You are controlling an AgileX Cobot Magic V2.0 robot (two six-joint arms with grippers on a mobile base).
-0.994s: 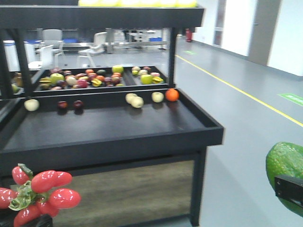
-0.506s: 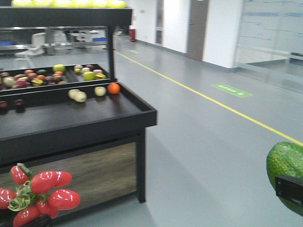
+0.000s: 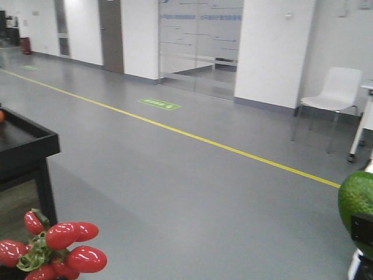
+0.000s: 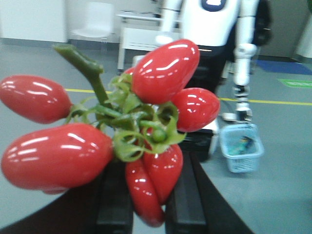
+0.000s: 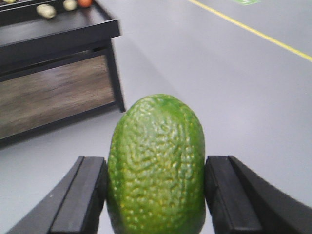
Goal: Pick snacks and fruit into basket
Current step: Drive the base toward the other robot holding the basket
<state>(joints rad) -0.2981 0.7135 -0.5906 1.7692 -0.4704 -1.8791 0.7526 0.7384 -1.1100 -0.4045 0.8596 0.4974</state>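
A cluster of glossy red oblong fruits with green leaves sits in my left gripper, which is shut on its lowest fruits. The same cluster shows at the bottom left of the front view. My right gripper is shut on a green bumpy avocado-like fruit, held upright between both fingers. That fruit shows at the right edge of the front view. The light-blue basket stands on the floor beside a white robot, with something colourful inside. The snacks cannot be made out.
The corner of the black produce stand is at the left, with an orange and pale apples on it. A white chair stands at the far right. A white humanoid robot stands by the basket. A yellow line crosses the grey floor.
The front view has swung right: the produce stand slid from the centre to the far left edge, and a chair and glass doors came into view. Both grippers still hold their fruits.
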